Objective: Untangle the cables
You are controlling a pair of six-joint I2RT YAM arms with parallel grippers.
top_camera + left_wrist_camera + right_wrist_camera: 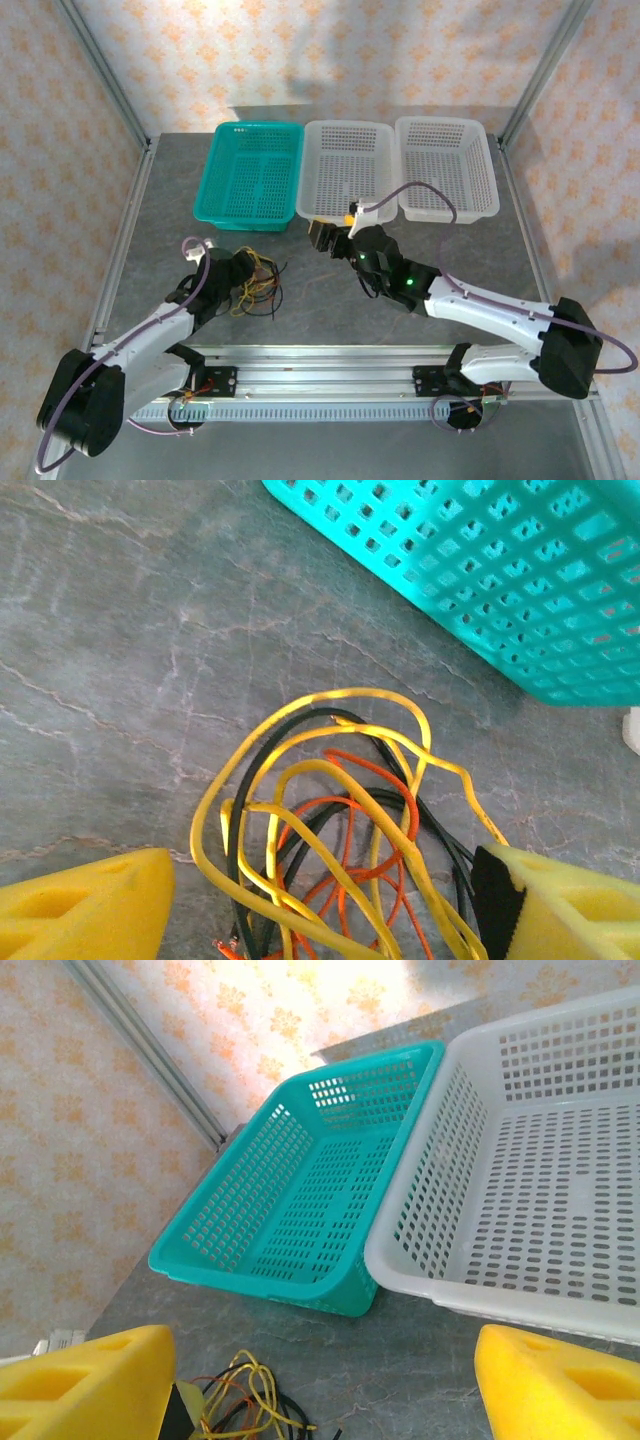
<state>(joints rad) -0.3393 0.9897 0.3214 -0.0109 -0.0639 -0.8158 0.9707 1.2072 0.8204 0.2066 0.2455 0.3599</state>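
Trouble looks likeliest at the cables, which lie in one knotted heap on the table just in front of the teal basket. The yellow wire loops over and through the black wire and the orange-red wire; a pull on any one would probably drag the whole bundle along or cinch the knot tighter.

The left gripper straddles the heap with its jaws spread wide, gripping nothing. Several strands run close against one inner pad, so if the jaws close where they stand I would expect them to pinch two or three wires together rather than one. The right gripper hangs released and empty off the teal basket's right near corner, apart from the heap; with nothing pinning the bundle, a tug could simply slide it across the table.

The teal basket holds nothing. The middle white basket beside it and the far white basket beyond that look empty too.
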